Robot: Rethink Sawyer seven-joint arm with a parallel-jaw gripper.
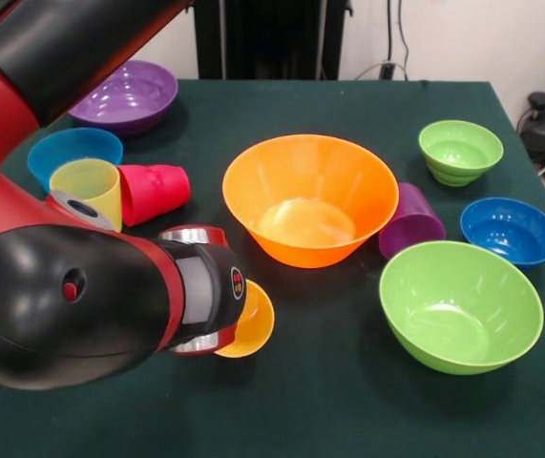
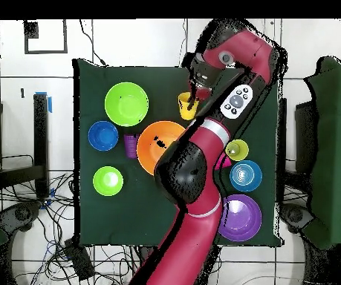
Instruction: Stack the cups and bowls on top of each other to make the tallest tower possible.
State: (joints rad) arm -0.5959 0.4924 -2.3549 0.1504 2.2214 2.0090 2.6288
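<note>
I have the arm [image 1: 72, 305] swung far across the table [image 1: 348, 410], its black and red bulk filling the near left of the front view. The gripper [image 2: 200, 93] sits over the yellow-orange cup [image 1: 248, 326], which is held tilted above the table beside the wrist with its mouth turned toward the front camera. From overhead the same cup shows just below the gripper head, touching it. I cannot tell from either view how the fingers have hold of the cup; the wrist hides them in front and they are too small from above.

Nothing is stacked. The orange bowl [image 1: 308, 198] stands upright near the middle of the cloth, empty. The purple cup [image 1: 411, 221] lies on its side against its rim, between it and the big green bowl [image 1: 460, 305]. A blue bowl [image 1: 510, 230] sits just beyond the green one, and the small green bowl [image 1: 460, 151] farther back. On the other side, the pale yellow cup [image 1: 89, 189] stands upright, touching the red-pink cup [image 1: 153, 193], which lies on its side. The second blue bowl [image 1: 73, 153] is right behind them, and the purple bowl [image 1: 126, 95] sits at the far corner.
</note>
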